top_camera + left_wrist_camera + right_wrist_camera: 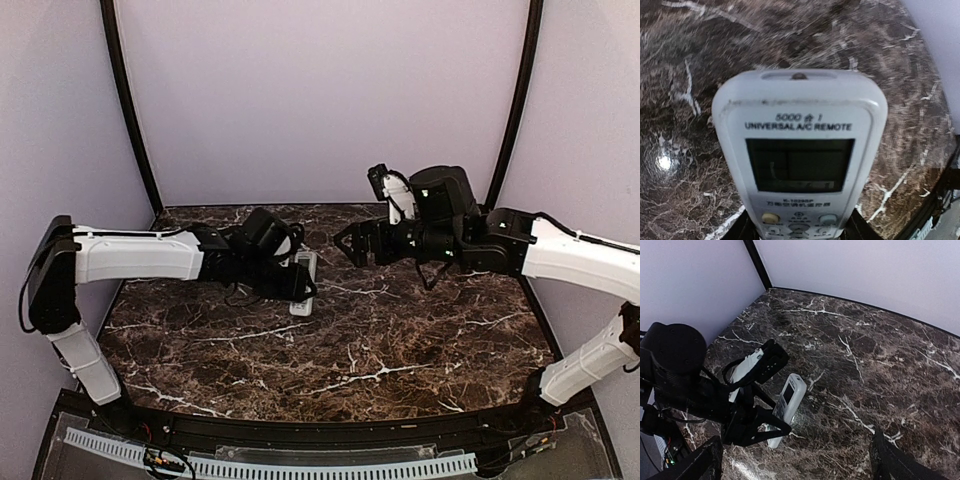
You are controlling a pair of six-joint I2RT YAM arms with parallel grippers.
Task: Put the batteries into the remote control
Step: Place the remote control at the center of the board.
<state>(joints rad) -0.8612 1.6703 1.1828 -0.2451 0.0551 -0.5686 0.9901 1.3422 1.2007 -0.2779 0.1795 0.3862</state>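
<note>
Clasping the remote control over the marble table, left fingers face splayed right fingers.

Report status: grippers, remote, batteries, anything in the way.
Left gripper shut on remote control, screen side up. Right gripper open, empty. No batteries in view. Nothing in the way.

Top view: even, diffuse light on pale walls. Left wrist view: remote control fairly sharp at centre, counter smeared by swirling blur around it, one glare spot at middle left. Right wrist view: sharp, sheen at lower left.
</note>
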